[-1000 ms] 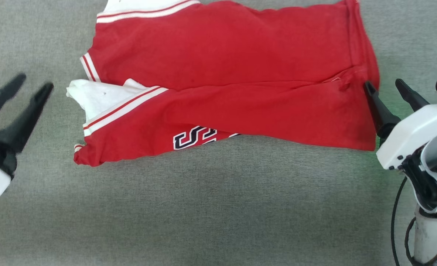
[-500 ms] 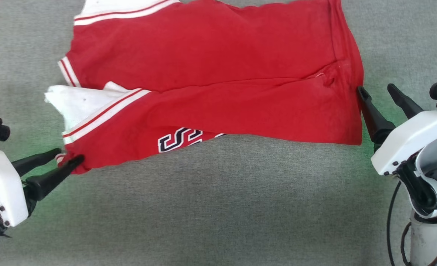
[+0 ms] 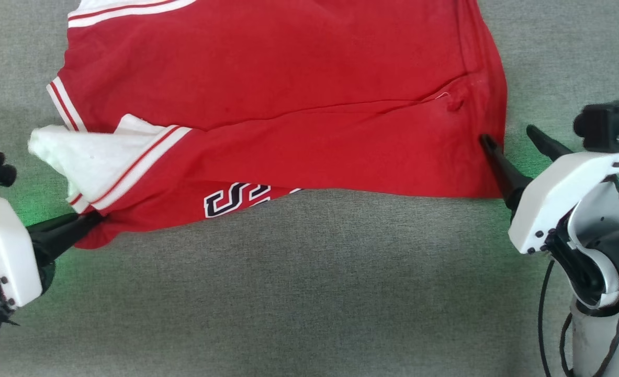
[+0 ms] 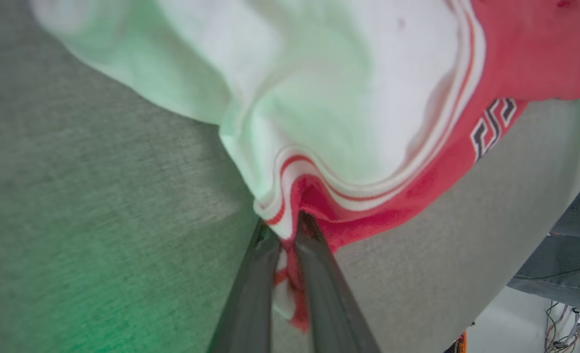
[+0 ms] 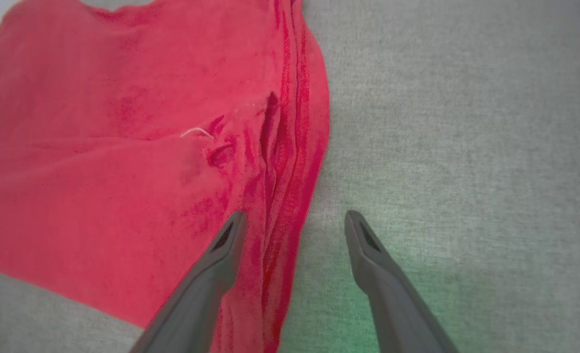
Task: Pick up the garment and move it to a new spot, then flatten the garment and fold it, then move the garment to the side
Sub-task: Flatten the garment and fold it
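Nearest me, the grey worktop (image 3: pixel 309 293) lies bare between my two arms. The left hand (image 4: pixel 282 225) is at the near left, closed on the garment (image 3: pixel 288 104). Its two fingers pinch the striped trim (image 4: pixel 329 189) at the near left corner, and the cloth bunches into the grip. The right hand (image 5: pixel 294 215) is at the near right, fingers spread apart and holding nothing. One finger lies over red cloth and the other over bare worktop, so the hem (image 5: pixel 302 122) runs up between the two, roughly along their length. I cannot tell whether either fingertip touches the surface.

The garment lies on the worktop with its long axis left to right, spanning from one hand to the other. Its near edge shows the black letters (image 3: pixel 236 196), partly tucked under a folded flap. Beyond that, the white sleeve (image 3: pixel 89 157) sticks out at the left, just past the gripped corner. The far part runs out of the top of the head view.

Assessment: the coming move turns on the right side. The hem sits inside the open fingers, so the right hand needs whatever lowering to the cloth may remain, then closure. The left end is secured. Soft cloth may slip if the pinch takes only the outer fold
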Controlling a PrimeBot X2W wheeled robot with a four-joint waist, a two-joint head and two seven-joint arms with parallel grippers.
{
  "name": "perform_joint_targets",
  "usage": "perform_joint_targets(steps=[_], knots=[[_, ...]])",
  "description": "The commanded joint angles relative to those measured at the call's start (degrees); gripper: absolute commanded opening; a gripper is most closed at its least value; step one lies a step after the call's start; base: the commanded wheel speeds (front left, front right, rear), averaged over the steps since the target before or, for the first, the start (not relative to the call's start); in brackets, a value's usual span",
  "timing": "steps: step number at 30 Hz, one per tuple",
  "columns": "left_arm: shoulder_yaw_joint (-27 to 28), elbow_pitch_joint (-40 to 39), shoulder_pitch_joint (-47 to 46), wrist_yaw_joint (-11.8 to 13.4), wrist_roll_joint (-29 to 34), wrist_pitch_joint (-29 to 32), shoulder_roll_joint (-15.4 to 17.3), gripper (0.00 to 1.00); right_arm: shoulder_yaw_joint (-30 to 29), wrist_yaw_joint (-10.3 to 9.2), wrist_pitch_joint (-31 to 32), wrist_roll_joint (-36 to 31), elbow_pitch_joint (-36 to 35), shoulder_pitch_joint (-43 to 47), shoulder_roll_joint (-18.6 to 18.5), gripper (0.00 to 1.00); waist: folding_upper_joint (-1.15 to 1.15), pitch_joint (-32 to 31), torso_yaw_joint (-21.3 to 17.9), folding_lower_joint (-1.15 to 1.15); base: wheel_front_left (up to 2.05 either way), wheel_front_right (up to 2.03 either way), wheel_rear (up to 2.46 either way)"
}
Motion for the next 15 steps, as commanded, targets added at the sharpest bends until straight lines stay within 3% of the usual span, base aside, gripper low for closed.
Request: perform_joint_targets(steps=[1, 9, 10, 11, 13, 15], knots=[[-1.98, -0.71, 0.78, 0.14, 0.64, 0.27, -2.66, 0.00, 0.36, -0.11, 2.27, -1.38, -0.89, -0.26, -0.10, 1.00, 0.00, 0.21, 0.09, 0.00, 0.00, 0.00, 0.00], [-2.11, -2.81, -0.44, 0.14, 1.48, -3.03, -2.79, 0.00, 3.66, -0.11, 21.95, -4.01, -3.50, -1.53, -1.69, 1.00, 0.00, 1.40, 1.36, 0.00, 0.00, 0.00, 0.00], [-2.24, -2.84, -0.61, 0.14, 1.60, -3.36, -2.94, 0.00, 3.87, -0.07, 22.93, -4.34, -3.04, -1.56, -1.73, 0.87, 0.00, 1.50, 1.51, 0.00, 0.00, 0.00, 0.00], [-2.37, -2.79, -0.81, 0.14, 1.67, -3.61, -3.14, 0.00, 4.17, -0.08, 23.64, -4.46, -2.54, -1.58, -1.79, 0.48, 0.00, 1.55, 1.68, 0.00, 0.00, 0.00, 0.00], [-2.58, -2.54, -1.06, 0.15, 1.73, -4.48, -3.65, 0.00, 4.54, -0.08, 24.52, -4.23, -1.62, -1.46, -1.63, 0.00, 0.00, 1.41, 1.97, 0.00, 0.00, 0.00, 0.00], [-3.01, -2.50, -1.04, 0.14, 1.57, -5.10, -4.07, 0.00, 4.29, -0.08, 24.58, -3.87, -1.11, -1.17, -1.66, 0.00, 0.00, 0.96, 2.29, 0.00, 0.00, 0.00, 0.00]])
